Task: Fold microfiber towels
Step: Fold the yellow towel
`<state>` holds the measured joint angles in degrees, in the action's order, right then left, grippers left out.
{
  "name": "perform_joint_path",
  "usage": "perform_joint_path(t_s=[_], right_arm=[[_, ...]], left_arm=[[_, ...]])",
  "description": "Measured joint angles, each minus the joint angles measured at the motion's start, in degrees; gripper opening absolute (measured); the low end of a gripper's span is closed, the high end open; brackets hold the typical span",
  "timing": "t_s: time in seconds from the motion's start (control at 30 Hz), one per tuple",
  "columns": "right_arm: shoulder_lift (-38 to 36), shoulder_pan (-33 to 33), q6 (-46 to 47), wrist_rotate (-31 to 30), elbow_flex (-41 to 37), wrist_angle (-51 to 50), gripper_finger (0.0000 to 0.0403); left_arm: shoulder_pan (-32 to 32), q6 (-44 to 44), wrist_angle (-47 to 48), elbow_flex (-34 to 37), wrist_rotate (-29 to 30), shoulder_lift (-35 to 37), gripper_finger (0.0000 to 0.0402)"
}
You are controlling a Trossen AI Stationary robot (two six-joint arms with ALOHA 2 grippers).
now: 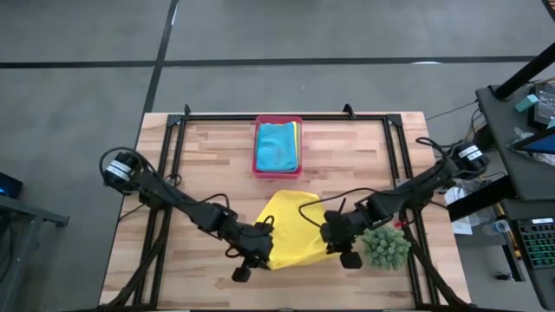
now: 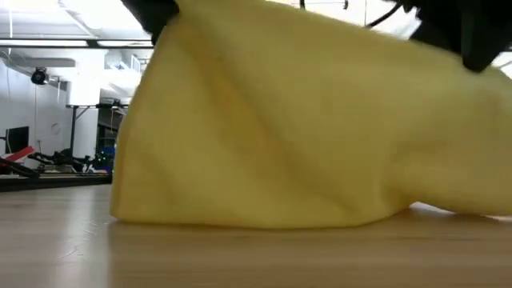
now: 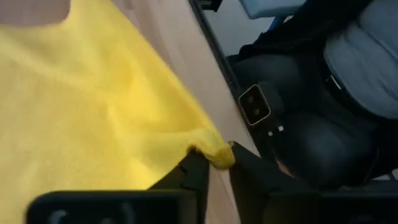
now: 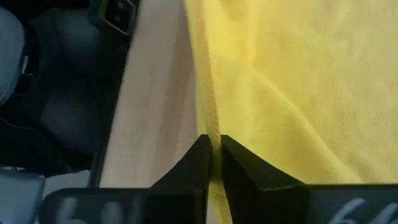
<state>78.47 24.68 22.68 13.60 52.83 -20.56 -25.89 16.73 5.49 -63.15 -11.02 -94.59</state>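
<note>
Yellow towel (image 2: 304, 128) spilling past the low view's top and right edges, partly hiding both arms behind it, towels under the turquoise towel (image 1: 277, 147) showing only as slivers.

Even overhead light fell; shadows were soft. The near yellow towel (image 2: 304, 128) was blurred in the low view.

- The left arm (image 1: 186, 206) and right arm (image 1: 408, 192) are dark, slim and jointed.
- Black cables loop along both.
- Each gripper has dark, wedge-shaped fingers (image 4: 198, 163).
</note>
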Motion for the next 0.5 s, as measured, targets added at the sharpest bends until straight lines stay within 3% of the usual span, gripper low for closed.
perform_joint_path(t_s=[0.2,0.33,0.4,0.5], right_arm=[[0.56,-2.57,0.27,-1.64,-1.29,-0.67,0.0090],[0.27,-5.10,-1.19,-3.03,-1.70,-0.80,0.0132],[-0.03,-6.22,-2.08,-6.83,-1.78,-0.78,0.0146],[-0.02,-7.36,-4.77,-14.80,-2.35,-0.55,0.0153]], left_arm=[[1.33,1.44,7.86,0.67,-0.04,0.16,0.0114],[2.80,0.46,18.03,0.63,0.15,0.66,0.0141],[3.73,0.52,22.46,0.92,1.30,0.74,0.0142],[5.07,0.81,26.25,2.14,8.27,0.86,0.0143]])
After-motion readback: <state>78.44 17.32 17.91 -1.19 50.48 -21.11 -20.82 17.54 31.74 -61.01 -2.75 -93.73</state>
